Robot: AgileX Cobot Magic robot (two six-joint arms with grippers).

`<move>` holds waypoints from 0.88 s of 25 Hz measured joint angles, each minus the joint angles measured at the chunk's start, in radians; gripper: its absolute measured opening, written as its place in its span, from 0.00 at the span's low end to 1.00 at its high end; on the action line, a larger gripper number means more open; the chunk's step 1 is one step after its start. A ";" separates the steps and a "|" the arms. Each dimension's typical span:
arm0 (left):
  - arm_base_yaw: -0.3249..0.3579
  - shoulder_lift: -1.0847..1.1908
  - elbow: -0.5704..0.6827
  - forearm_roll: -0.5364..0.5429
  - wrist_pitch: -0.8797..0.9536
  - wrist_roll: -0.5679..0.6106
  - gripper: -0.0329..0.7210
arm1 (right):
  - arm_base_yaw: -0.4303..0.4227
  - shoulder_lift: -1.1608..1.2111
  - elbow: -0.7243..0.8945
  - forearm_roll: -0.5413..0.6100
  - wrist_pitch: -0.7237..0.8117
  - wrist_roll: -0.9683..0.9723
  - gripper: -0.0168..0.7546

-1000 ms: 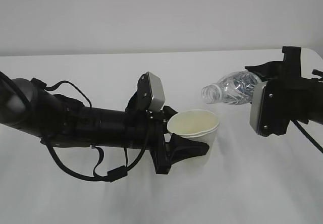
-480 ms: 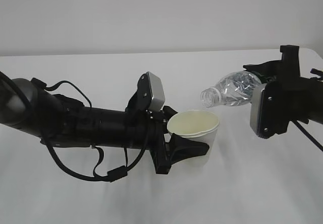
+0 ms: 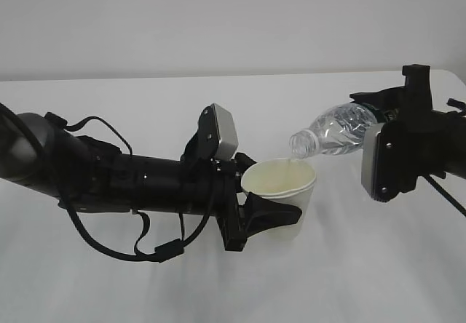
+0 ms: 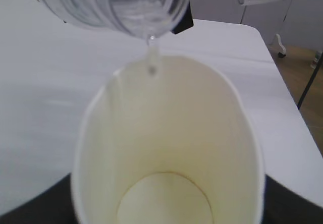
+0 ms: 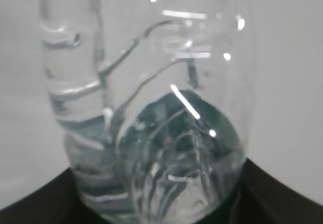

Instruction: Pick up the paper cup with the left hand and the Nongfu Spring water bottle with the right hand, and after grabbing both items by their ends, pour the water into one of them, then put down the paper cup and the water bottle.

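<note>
A: We count one paper cup (image 3: 279, 186), one Nongfu Spring water bottle (image 3: 333, 131) and two arms over the white tabletop (image 3: 218, 294).

B: We see the left hand (image 3: 109, 181) lying low and level from the left edge, its tool (image 3: 271, 205) clamped on the upright cup near the tabletop's middle.

A: The right hand (image 3: 415, 145) reaches in from the right edge; its tool grips the bottle's base, neck tipped down above the cup's rim. A thin stream of water (image 4: 151, 57) falls inside.

B: We can read no lettering on the bottle.
</note>
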State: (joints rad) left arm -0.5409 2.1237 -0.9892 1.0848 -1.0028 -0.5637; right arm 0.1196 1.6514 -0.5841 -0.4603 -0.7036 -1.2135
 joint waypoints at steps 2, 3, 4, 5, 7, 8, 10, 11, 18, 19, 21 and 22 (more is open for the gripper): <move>0.000 0.000 0.000 0.000 0.000 0.000 0.61 | 0.000 0.000 0.000 0.000 -0.001 -0.007 0.60; 0.000 0.000 0.000 0.000 0.000 0.000 0.61 | 0.000 0.000 0.000 0.000 -0.001 -0.007 0.60; 0.000 0.000 0.000 0.000 0.000 0.000 0.61 | 0.000 0.000 0.000 0.000 -0.001 -0.009 0.60; 0.000 0.000 0.000 0.000 0.000 0.000 0.61 | 0.000 0.000 0.000 0.000 -0.001 -0.009 0.60; 0.000 0.000 0.000 0.000 0.000 0.000 0.61 | 0.000 0.000 0.000 0.000 -0.001 -0.010 0.60; 0.000 0.000 0.000 0.000 0.000 0.000 0.61 | 0.000 0.000 0.000 0.000 -0.001 -0.010 0.60; 0.000 0.000 0.000 0.000 0.000 0.000 0.61 | 0.000 0.000 0.000 0.000 -0.002 -0.010 0.60; 0.000 0.000 0.000 0.000 0.000 0.000 0.61 | 0.000 0.000 0.000 0.000 -0.002 -0.012 0.60; 0.000 0.000 0.000 0.000 0.000 0.000 0.61 | 0.000 0.000 0.000 0.000 -0.002 -0.011 0.60; 0.000 0.000 0.000 0.000 0.000 0.000 0.61 | 0.000 0.000 0.000 0.000 -0.002 -0.011 0.60; 0.000 0.000 0.000 0.000 0.000 0.000 0.61 | 0.000 0.000 0.000 0.000 -0.002 -0.011 0.60; 0.000 0.000 0.000 0.000 0.000 0.000 0.61 | 0.000 0.000 0.000 0.000 -0.002 -0.011 0.60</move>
State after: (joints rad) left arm -0.5409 2.1237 -0.9892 1.0848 -1.0028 -0.5637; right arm 0.1196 1.6514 -0.5841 -0.4603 -0.7057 -1.2249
